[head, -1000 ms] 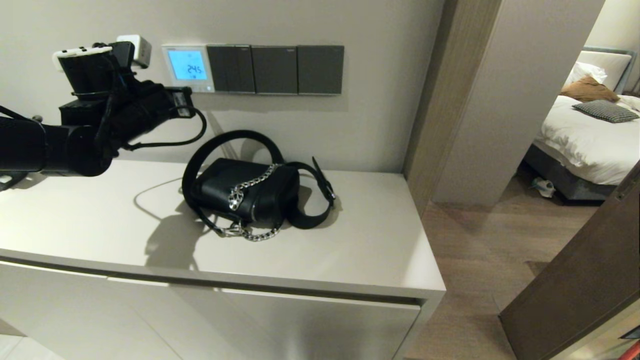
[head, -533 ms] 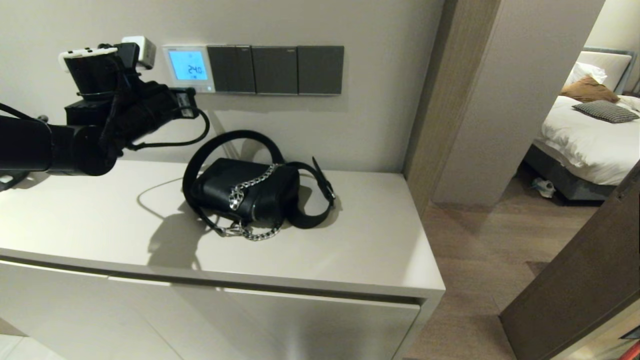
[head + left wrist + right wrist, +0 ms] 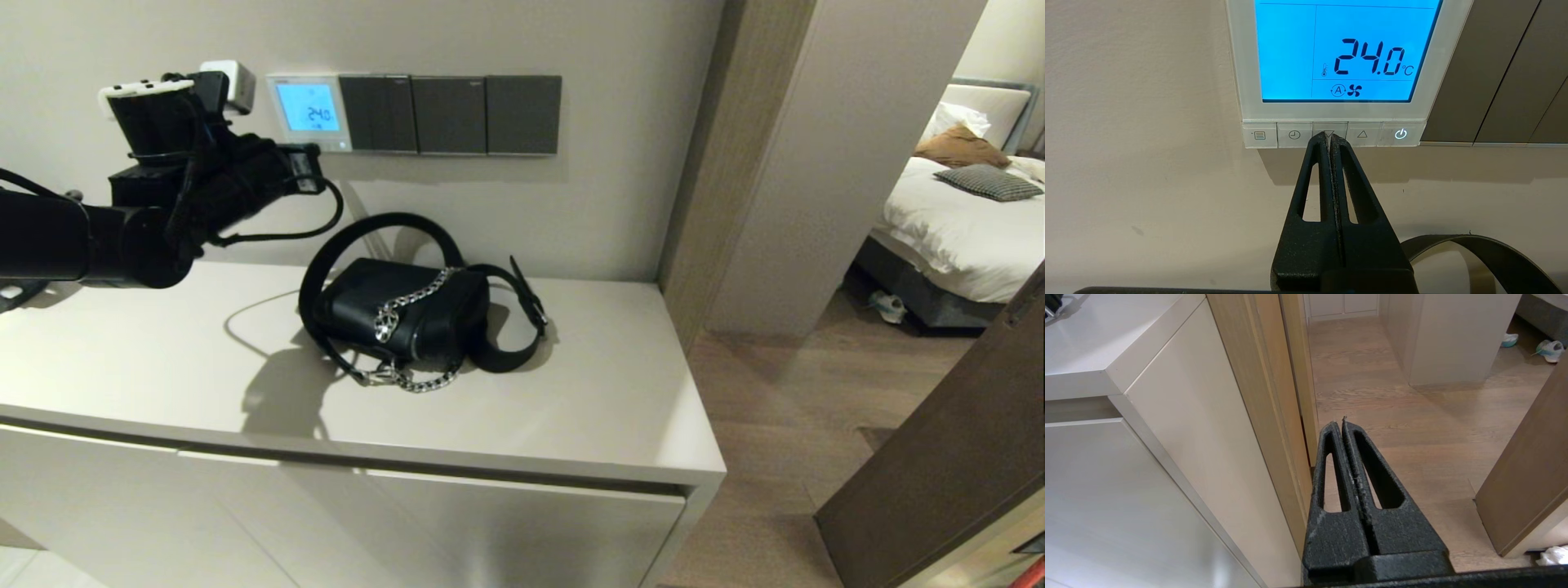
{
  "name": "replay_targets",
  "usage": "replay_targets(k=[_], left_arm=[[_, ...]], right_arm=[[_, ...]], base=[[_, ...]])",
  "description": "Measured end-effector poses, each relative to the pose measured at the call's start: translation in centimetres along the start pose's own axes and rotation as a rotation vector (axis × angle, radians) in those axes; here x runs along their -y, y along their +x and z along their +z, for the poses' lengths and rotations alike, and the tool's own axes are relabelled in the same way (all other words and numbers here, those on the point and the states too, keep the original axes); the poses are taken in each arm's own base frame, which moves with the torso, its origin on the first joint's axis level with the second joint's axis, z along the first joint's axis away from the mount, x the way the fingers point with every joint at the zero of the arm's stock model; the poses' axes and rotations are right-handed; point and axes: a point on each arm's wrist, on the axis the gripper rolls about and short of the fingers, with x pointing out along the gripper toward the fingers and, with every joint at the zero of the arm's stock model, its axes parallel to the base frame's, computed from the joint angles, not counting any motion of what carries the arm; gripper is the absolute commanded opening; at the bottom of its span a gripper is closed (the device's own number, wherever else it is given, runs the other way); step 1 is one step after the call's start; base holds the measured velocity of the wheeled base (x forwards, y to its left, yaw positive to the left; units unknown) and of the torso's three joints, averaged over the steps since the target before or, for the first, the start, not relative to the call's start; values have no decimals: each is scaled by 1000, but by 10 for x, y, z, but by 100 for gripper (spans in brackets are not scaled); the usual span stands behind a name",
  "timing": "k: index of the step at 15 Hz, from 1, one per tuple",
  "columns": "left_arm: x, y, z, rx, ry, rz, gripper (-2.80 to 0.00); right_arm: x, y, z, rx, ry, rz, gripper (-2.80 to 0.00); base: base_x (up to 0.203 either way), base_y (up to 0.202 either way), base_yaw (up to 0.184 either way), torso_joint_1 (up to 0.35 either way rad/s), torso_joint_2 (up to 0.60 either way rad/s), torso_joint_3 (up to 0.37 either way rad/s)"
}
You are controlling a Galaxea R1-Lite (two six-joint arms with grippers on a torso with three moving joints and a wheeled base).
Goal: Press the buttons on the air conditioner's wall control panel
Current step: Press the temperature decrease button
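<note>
The air conditioner's wall control panel (image 3: 309,110) is a white thermostat on the wall, and its blue screen (image 3: 1339,49) reads 24.0 °C. The buttons (image 3: 1294,134) run along its bottom edge: menu, clock, down arrow, up arrow and a lit power key (image 3: 1401,134). My left gripper (image 3: 1329,137) is shut, and its tips sit on the down-arrow key, partly covering it. In the head view the left gripper (image 3: 314,153) is at the panel's lower edge. My right gripper (image 3: 1340,424) is shut and empty, low beside the cabinet's side, above the wooden floor.
Three dark grey switch plates (image 3: 449,114) sit right of the thermostat. A black handbag (image 3: 408,314) with a chain and strap lies on the cabinet top (image 3: 147,359) below the panel. Its strap (image 3: 1478,249) shows in the left wrist view. A brown door (image 3: 939,441) stands at the right.
The screen reading dropped from 24.5 to 24.0. My left arm shifted slightly right against the panel, then held still.
</note>
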Motion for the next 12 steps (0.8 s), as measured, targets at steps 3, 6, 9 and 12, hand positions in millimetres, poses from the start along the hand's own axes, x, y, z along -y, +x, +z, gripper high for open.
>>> replay_targets(k=[3, 6, 9, 12], left_arm=[[0, -2, 1, 0, -1, 0, -280], [0, -3, 2, 2, 0, 0, -280], [0, -3, 1, 1, 0, 0, -280], [1, -5, 2, 1, 0, 0, -280]], right_arm=[[0, 0, 0, 0, 0, 0, -280], [0, 0, 0, 0, 0, 0, -280], [0, 0, 0, 0, 0, 0, -280], [0, 0, 0, 0, 0, -1, -280]], base=[[0, 0, 0, 0, 0, 0], [0, 0, 0, 0, 0, 0], [0, 0, 0, 0, 0, 0], [0, 0, 0, 0, 0, 0]])
